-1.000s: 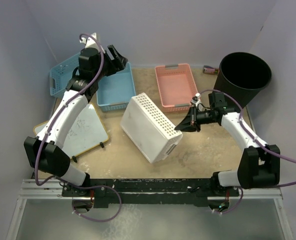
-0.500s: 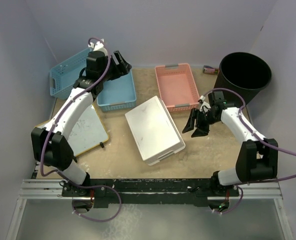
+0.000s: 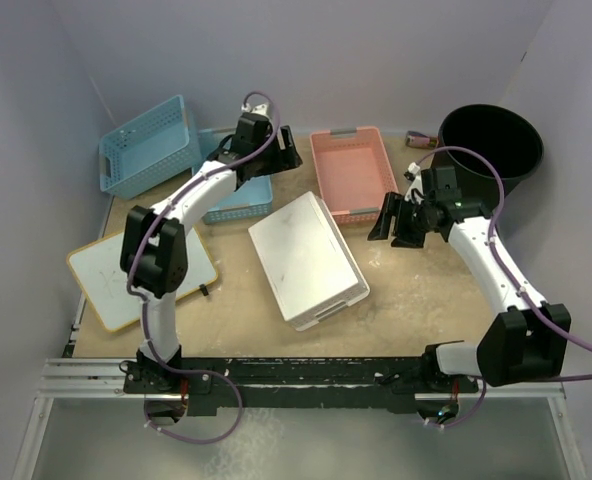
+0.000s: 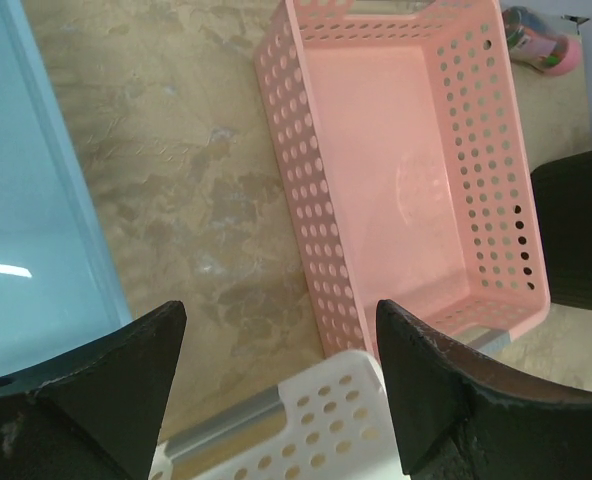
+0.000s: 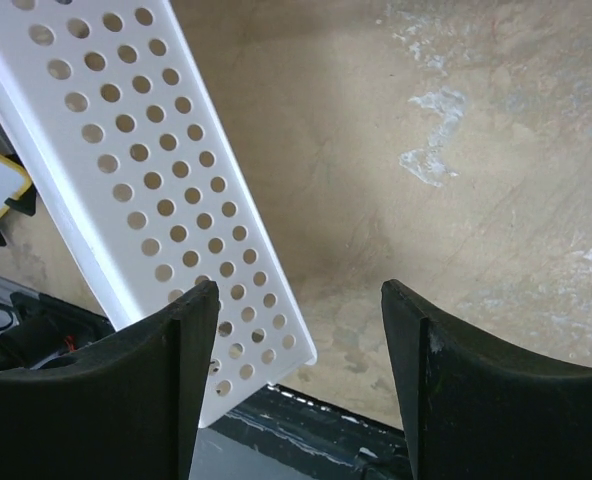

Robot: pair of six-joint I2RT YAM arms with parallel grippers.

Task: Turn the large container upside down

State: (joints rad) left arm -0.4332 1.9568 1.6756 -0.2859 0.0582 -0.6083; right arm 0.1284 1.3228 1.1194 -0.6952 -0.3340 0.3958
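Observation:
The large container (image 3: 306, 258), a white perforated bin, lies in the middle of the table with its flat base facing up. Its holed side (image 5: 146, 170) fills the upper left of the right wrist view, and one corner (image 4: 311, 430) shows at the bottom of the left wrist view. My right gripper (image 3: 391, 228) (image 5: 296, 380) hangs open just right of the container, apart from it, nothing between its fingers. My left gripper (image 3: 281, 150) (image 4: 276, 400) is open above the gap between the blue and pink baskets, beyond the container's far end.
A pink basket (image 3: 351, 170) (image 4: 406, 150) stands behind the container. A blue basket (image 3: 238, 195) (image 4: 26, 200) lies under the left arm, another (image 3: 146, 145) at the far left. A black bin (image 3: 488, 140) stands at the back right, a whiteboard (image 3: 141, 265) at the near left.
The container went from tilted on its edge to flat with its base up. The right gripper opened and drew back to the right. The left arm swung right toward the pink basket.

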